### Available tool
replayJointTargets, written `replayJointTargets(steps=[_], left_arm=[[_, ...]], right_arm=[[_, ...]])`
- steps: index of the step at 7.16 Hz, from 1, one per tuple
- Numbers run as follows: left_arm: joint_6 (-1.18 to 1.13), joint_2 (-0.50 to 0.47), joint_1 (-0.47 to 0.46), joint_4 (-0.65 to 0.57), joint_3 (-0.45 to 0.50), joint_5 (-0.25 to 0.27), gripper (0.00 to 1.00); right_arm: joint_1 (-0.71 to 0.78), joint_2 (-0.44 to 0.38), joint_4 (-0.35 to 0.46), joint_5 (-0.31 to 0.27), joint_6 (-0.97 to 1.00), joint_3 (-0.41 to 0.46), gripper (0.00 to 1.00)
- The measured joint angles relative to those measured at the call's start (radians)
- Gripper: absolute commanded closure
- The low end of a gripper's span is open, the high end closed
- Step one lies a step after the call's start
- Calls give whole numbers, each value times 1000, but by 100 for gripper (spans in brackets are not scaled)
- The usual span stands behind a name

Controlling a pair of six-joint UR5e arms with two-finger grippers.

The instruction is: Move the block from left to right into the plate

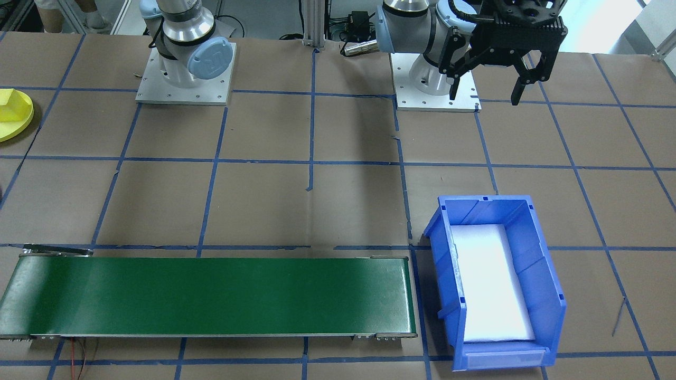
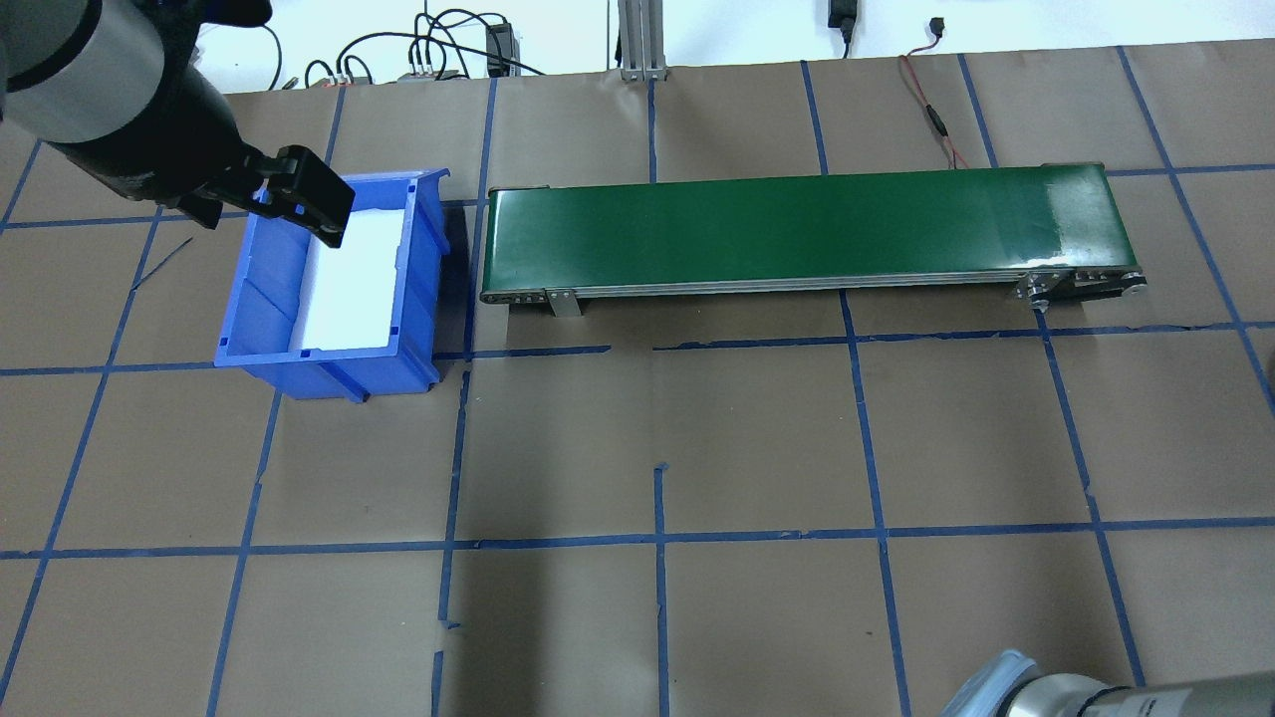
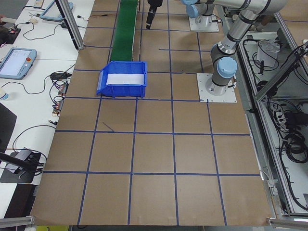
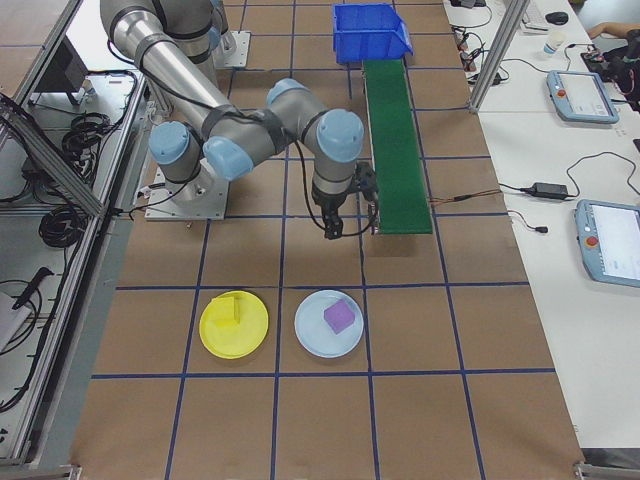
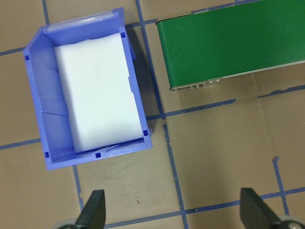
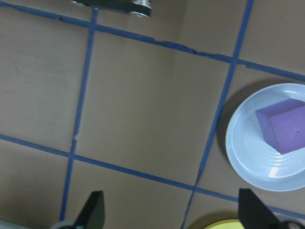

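Note:
The yellow plate lies on the table near my right arm, and a yellow block rests on it. The same plate shows at the left edge of the front-facing view. Beside it, a purple block sits on a light-blue plate. My right gripper hangs open over bare table next to these plates, holding nothing. My left gripper is open and empty, high above the table just beside the blue bin.
The blue bin holds only a white foam pad. A green conveyor belt with nothing on it runs from the bin towards the plates. Blue tape lines grid the brown table. Both arm bases stand at the robot's edge.

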Motion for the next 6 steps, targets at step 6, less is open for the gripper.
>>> replayJointTargets(steps=[6], left_arm=[[4, 0, -12, -56, 3, 19, 0]], right_arm=[[705, -169, 156, -1, 1019, -1, 0]])
